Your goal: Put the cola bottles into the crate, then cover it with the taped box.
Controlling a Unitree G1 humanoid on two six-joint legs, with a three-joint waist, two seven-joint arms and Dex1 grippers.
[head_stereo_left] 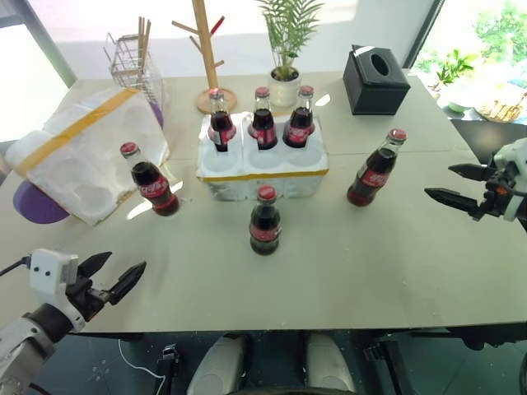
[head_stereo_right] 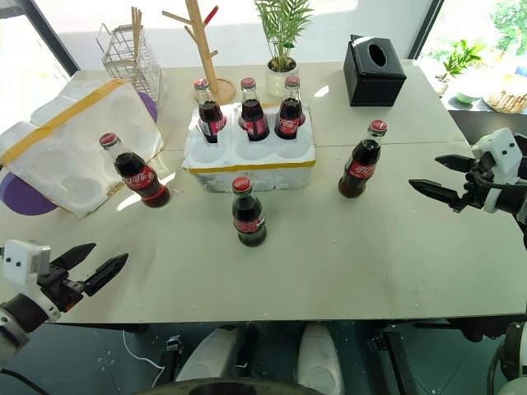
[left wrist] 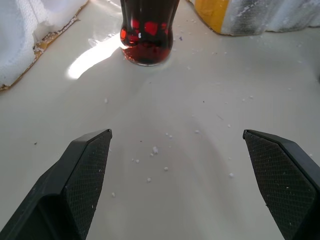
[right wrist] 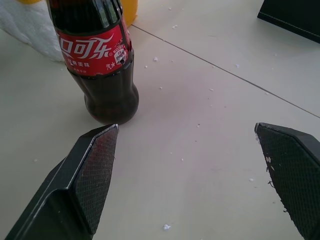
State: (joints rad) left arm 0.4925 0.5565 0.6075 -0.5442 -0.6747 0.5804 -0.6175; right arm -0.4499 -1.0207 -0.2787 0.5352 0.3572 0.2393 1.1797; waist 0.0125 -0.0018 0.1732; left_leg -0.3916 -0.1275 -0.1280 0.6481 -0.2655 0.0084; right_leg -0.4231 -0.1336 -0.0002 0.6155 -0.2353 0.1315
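The white crate (head_stereo_left: 262, 174) with its yellow tape band sits mid-table; three cola bottles (head_stereo_left: 263, 122) stand in its back row of holes, and the front holes show empty. Three more cola bottles stand loose on the table: one left of the crate (head_stereo_left: 152, 183), one in front of it (head_stereo_left: 264, 222), one to its right (head_stereo_left: 375, 171). The taped box (head_stereo_left: 78, 152) lies tilted at the far left, hollows facing out. My left gripper (head_stereo_left: 123, 263) is open near the front left edge, pointing toward the left bottle (left wrist: 146, 37). My right gripper (head_stereo_left: 439, 180) is open, just right of the right bottle (right wrist: 97, 60).
Along the back stand a black tissue box (head_stereo_left: 375, 80), a potted plant (head_stereo_left: 286, 49), a wooden branch rack (head_stereo_left: 207, 58) and a wire basket (head_stereo_left: 136, 62). A purple disc (head_stereo_left: 37, 206) pokes out under the taped box. Bare tabletop spreads across the front.
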